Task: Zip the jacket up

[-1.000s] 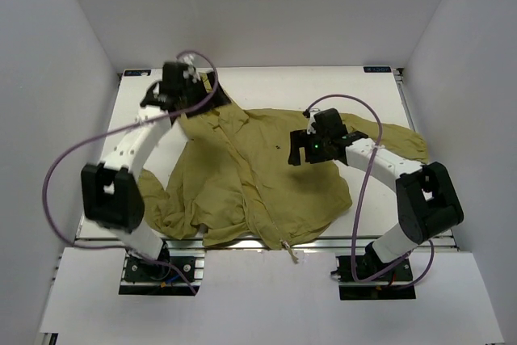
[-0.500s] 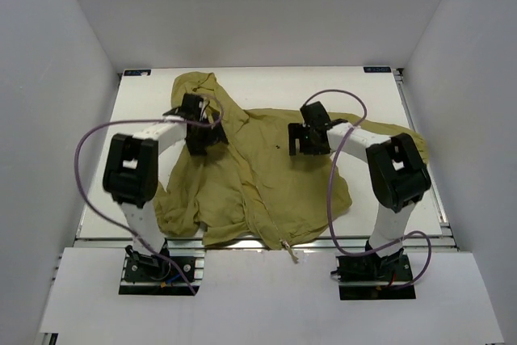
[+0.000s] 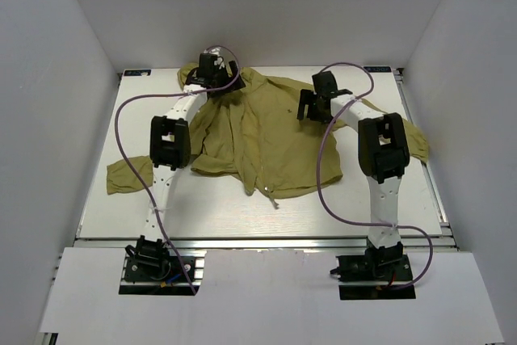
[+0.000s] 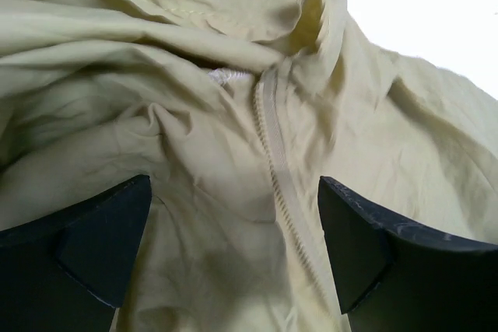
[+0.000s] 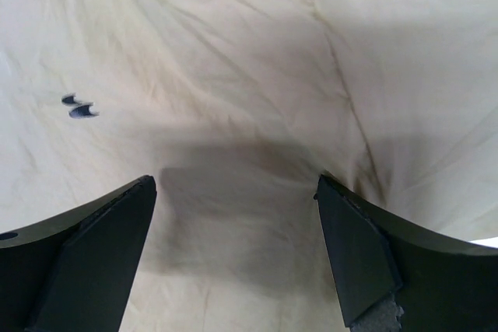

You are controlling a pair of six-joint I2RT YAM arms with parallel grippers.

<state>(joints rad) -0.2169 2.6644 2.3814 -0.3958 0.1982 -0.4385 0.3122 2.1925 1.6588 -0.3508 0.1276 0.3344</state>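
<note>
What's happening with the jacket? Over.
Left gripper open, right gripper open, both empty above jacket. Jacket spread on table, zip pull at bottom hem. Nothing blocking.

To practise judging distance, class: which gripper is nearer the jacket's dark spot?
Right. The right gripper is over the chest of the jacket, just beside the dark spot. The left gripper is farther off, over the top of the zipper.

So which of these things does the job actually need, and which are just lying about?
Part of the job:
- jacket, spread on the table
- zipper down its front
- left pincer, open over the collar
- right pincer, open over the fabric

Just there:
- table
- purple cables trailing from the arms
</note>
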